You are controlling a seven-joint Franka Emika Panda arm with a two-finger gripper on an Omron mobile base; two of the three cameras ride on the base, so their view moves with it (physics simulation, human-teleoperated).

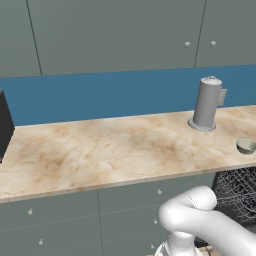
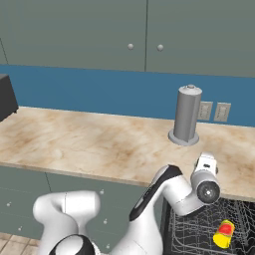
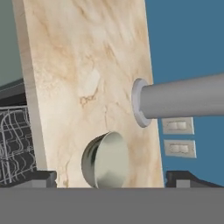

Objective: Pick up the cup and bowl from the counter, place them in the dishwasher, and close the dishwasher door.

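The small pale bowl (image 3: 105,159) sits near the counter's (image 3: 78,57) front edge, straight ahead of my gripper (image 3: 114,179). The gripper is open, its dark fingertips (image 3: 41,177) standing wide on either side of the bowl without touching it. The left base view has the bowl (image 1: 246,145) at the counter's (image 1: 100,150) right end, above the dishwasher (image 1: 240,192). A yellow and red cup (image 2: 223,234) lies in the wire rack of the open dishwasher (image 2: 194,234). My hand (image 2: 205,174) hovers over the counter edge there and hides the bowl. The dishwasher door is lowered open under the rack.
A tall grey canister (image 1: 207,102) stands behind the bowl near the blue wall, with two wall outlets (image 2: 213,111) beside it. A black appliance (image 1: 5,125) sits at the counter's left end. Grey knobbed drawers (image 1: 125,220) run below the counter.
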